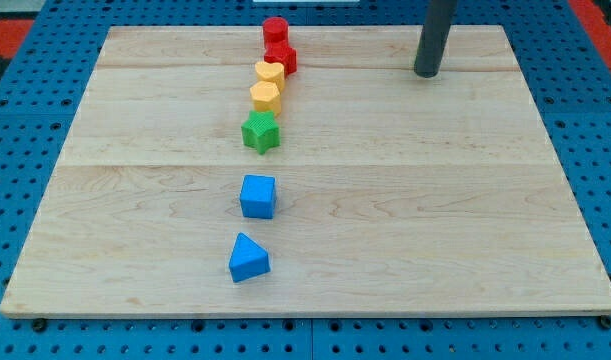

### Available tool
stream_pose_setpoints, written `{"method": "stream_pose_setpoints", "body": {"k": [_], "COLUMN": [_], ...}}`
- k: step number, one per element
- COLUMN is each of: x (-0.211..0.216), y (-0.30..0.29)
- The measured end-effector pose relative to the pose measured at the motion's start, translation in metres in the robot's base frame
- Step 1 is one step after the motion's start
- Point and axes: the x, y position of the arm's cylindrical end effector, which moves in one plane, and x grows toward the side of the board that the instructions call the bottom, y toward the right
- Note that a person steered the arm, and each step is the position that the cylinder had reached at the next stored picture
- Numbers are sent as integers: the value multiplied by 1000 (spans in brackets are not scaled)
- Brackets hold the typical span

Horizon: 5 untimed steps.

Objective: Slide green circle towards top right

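So our tip [426, 73] sits on the wooden board [465, 220] at upper right, touching nothing. No green circle we can spot, only a green star [260, 132] mid-column, under the yellow blocks [266, 96] and above the blue cube [257, 196].

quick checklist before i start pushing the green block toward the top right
1. Target found: only one green block, and it looks star-shaped, no circle in view: not ok.
2. My tip at the green block: it stands far to the view's right near the top, not touching: not ok.
3. Push side reachable, the view's lower left of green: ok.
4. Path to top right free of blocks: ok.
5. Neighbour risk: yellow block sits close above green: cannot tell if they touch.
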Motion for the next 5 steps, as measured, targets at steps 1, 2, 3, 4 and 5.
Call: {"method": "stream_pose_setpoints", "body": {"k": [1, 2, 3, 4, 5], "x": [79, 141, 154, 123, 95], "y": [-25, -92, -207, -272, -217]}}
